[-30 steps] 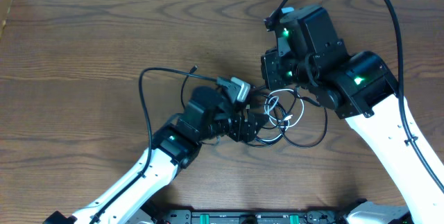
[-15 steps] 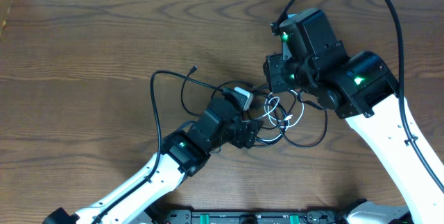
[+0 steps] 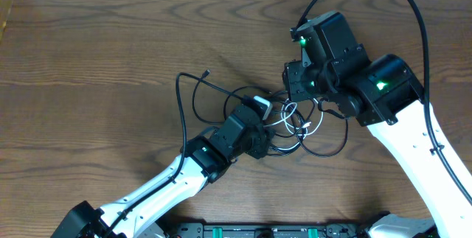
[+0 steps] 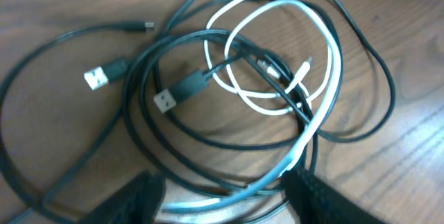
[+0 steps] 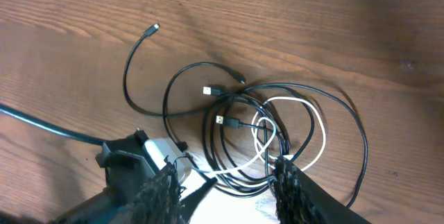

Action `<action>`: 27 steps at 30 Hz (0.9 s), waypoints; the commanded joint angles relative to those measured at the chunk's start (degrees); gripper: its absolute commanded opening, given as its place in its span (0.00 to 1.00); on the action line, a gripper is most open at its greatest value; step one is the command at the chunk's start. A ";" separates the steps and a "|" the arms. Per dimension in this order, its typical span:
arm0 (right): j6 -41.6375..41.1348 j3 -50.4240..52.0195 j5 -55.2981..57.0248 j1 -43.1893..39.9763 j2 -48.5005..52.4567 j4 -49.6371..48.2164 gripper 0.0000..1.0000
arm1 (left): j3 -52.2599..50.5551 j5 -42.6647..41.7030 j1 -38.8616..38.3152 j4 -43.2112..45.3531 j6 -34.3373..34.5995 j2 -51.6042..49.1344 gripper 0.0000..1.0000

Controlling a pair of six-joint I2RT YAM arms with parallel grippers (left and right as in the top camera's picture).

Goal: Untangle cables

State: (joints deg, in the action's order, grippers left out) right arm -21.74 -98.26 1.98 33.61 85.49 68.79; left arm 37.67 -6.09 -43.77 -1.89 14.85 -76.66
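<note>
Left tool [image 4: 225, 186] released, jaws apart astride the tangle's near edge, black cables [image 4: 182, 89] and white cable [image 4: 333, 57] looped together mid-bench [image 4: 55, 16], right tool [image 5: 225, 172] likewise released, jaws apart over the same heap

Left arm [image 3: 193, 166] swings right, reaching further across table; its elbow now shows at bottom-left edge. Left gripper [image 3: 265, 136] pushes closer into cable tangle [image 3: 304, 126]. Black cable loop [image 3: 179, 98] on left side draws in toward tangle, its far edge shifting right, loop narrower. Right gripper [image 3: 296, 89] nudges slightly right.
</note>
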 commanded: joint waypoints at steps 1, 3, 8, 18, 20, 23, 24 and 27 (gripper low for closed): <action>-0.55 -0.20 0.74 0.07 -0.63 0.02 0.41 | -0.07 -0.17 -0.07 0.39 -0.35 -0.13 0.39; -0.55 -0.20 0.74 0.04 -0.63 0.31 0.41 | -0.07 0.87 -0.07 0.96 -1.57 -0.13 0.21; -4.57 -0.09 4.07 -0.35 -0.52 4.02 0.39 | -0.04 6.99 -0.02 3.91 -1.68 0.52 0.07; -15.58 9.73 6.34 -2.67 -0.44 9.97 0.48 | -0.04 22.05 0.09 6.86 -1.05 15.52 0.08; -15.87 14.36 4.07 -2.25 -0.44 6.88 0.49 | -0.04 22.05 0.09 6.67 -1.05 18.67 0.07; -19.28 20.98 1.14 -2.01 -0.42 1.22 0.51 | -0.04 22.03 0.09 5.79 -0.96 22.53 0.08; -20.46 23.45 0.15 -2.01 -0.42 -1.29 0.52 | -0.04 22.03 0.09 5.46 -0.79 23.69 0.08; -23.89 30.56 -1.64 -2.01 -0.42 -10.05 0.56 | -0.04 21.99 0.09 5.44 0.85 26.51 0.08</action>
State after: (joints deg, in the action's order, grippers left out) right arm -40.32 -72.44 3.22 31.35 85.38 62.48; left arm 37.60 14.15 -43.77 3.36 14.20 -52.60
